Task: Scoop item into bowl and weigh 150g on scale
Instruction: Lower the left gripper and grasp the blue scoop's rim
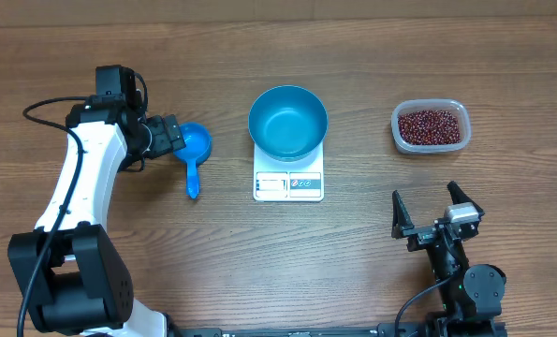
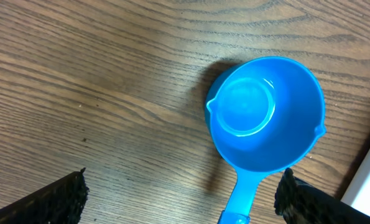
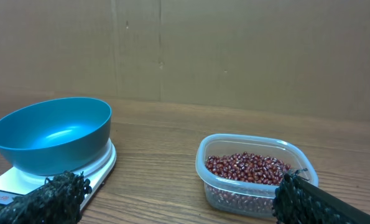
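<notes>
While left fingers point(image 2: 53, 200) and right fingers point(image 3: 304, 203) gape empty, beans point(image 3: 247, 167) lie ahead of right pair.

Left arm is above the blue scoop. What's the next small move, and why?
Probably lower the open left gripper onto the handle of the small bright blue plastic scoop and close. Nothing is held, the round teal bowl on the flat white scale is empty, and the red-brown beans sit in the clear plastic tub.

A robot lab: wooden table point(image 1: 259, 271), plain cardboard backdrop point(image 3: 234, 50).
</notes>
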Robot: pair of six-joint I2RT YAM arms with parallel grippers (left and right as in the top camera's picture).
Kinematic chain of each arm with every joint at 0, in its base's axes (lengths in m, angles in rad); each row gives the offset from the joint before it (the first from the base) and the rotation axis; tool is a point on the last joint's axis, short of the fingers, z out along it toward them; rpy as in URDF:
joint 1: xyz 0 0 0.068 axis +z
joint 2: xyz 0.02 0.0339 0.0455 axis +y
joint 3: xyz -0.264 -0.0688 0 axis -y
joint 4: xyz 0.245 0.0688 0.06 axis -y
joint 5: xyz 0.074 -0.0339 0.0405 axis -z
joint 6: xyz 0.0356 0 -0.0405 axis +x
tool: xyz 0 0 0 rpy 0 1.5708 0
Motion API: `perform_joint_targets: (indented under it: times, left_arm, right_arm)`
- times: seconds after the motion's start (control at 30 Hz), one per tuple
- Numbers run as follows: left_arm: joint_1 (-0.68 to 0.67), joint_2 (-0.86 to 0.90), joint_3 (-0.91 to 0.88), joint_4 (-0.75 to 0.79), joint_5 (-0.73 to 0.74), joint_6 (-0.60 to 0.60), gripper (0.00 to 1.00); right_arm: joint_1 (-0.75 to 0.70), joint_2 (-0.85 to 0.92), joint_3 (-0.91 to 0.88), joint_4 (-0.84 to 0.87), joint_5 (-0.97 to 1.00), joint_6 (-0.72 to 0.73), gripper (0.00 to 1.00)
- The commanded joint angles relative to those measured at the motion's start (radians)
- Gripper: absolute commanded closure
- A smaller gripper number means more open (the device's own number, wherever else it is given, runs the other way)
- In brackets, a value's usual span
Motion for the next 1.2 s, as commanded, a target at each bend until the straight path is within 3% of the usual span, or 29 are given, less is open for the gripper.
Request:
perform_joint_targets:
  times: [0.0,0.33,0.97,1.17]
  left_arm:
    - [-0.007,0.024,0.023,0.005,-0.004,-0.030,0.00]
    - [-0.023,0.167,0.023,0.056,-0.008,-0.030,0.00]
    - [-0.040,0.172,0.023,0.131,-0.052,-0.066,0.01]
    - [-0.040,0.174,0.023,0.172,-0.049,0.005,0.00]
  right_arm:
    - [-0.003,-0.008,-0.010,0.004,-0.006,-0.005,0.00]
    - [-0.003,-0.008,-0.010,0.004,-0.006,-0.005,0.00]
    - [-0.003,-0.008,-0.010,0.004,-0.006,-0.005,0.00]
    - [-0.003,-0.008,-0.010,0.004,-0.006,-0.005,0.00]
